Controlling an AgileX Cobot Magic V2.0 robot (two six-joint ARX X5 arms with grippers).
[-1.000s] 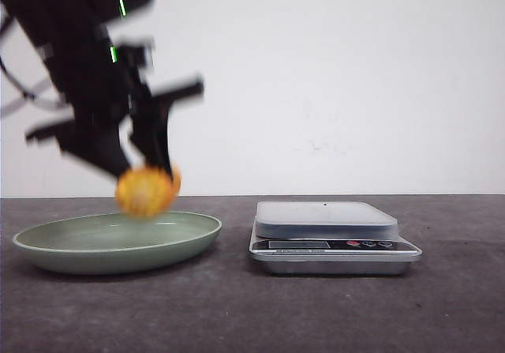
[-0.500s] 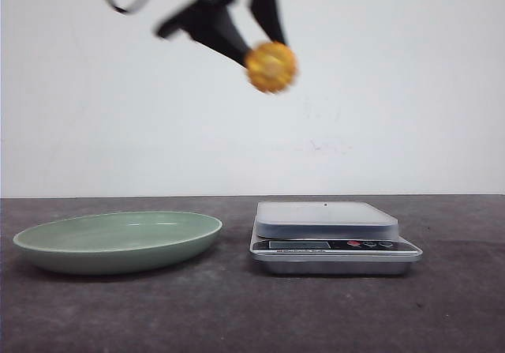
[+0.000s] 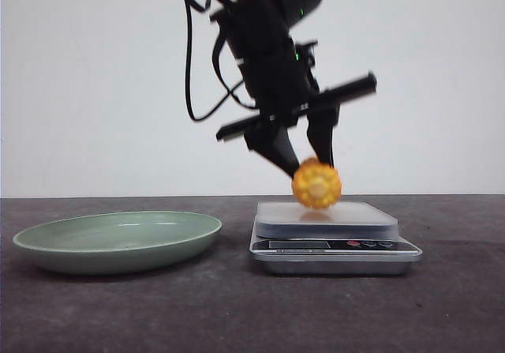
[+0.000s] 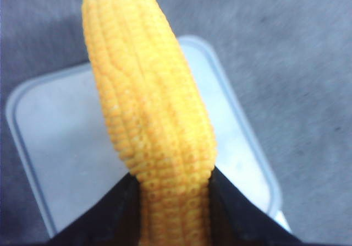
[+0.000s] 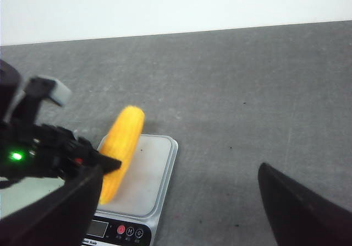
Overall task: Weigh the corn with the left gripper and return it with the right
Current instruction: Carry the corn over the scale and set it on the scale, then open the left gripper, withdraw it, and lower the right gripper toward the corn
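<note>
The dark, matte counter [image 3: 237, 313] lies open right of the kitchen scale [image 3: 334, 238]. The round green plate [image 3: 118, 241] sits apart on the left. The left tool [image 3: 306, 162] grips the ribbed yellow corn [image 3: 316, 184] just above the scale's smooth platform; the right tool [image 5: 176, 202] is spread wide.

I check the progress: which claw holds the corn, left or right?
The left claw; its fingers are shut on the corn above the scale. The right claw is open.
</note>
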